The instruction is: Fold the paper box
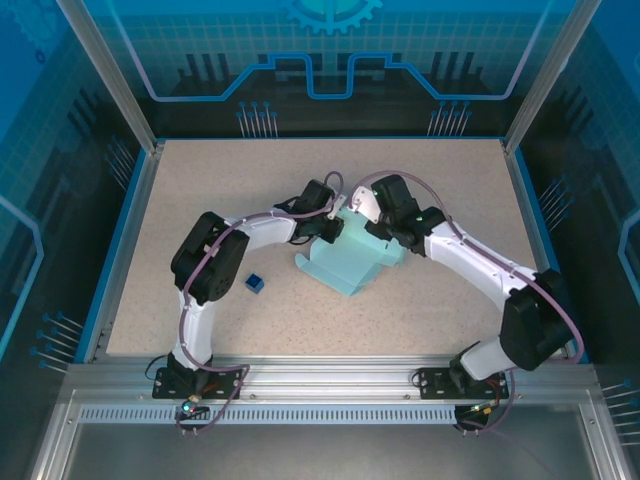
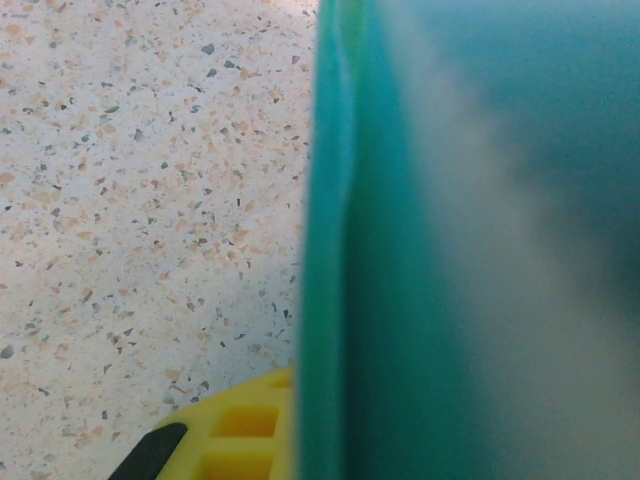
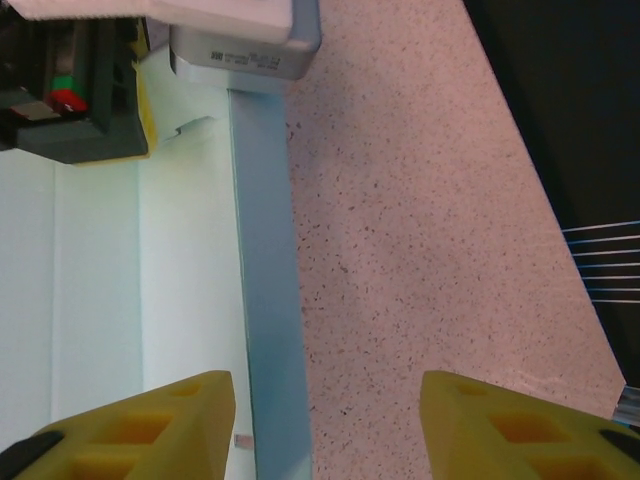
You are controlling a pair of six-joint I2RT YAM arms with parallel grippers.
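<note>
Paper box (image 1: 350, 268) rests on worktop (image 1: 200, 200); left gripper (image 1: 328, 228) pinches its wall; right wrist view reveals right gripper (image 3: 328, 390) wide apart

speckled beige counter (image 1: 440, 300), blue border (image 1: 330, 138) along its left, far and right edges, aluminium rail (image 1: 330, 372) across its near edge, metal corner posts (image 1: 108, 75), blue wall panels (image 1: 330, 50) printed with grid and circuit lines
</note>
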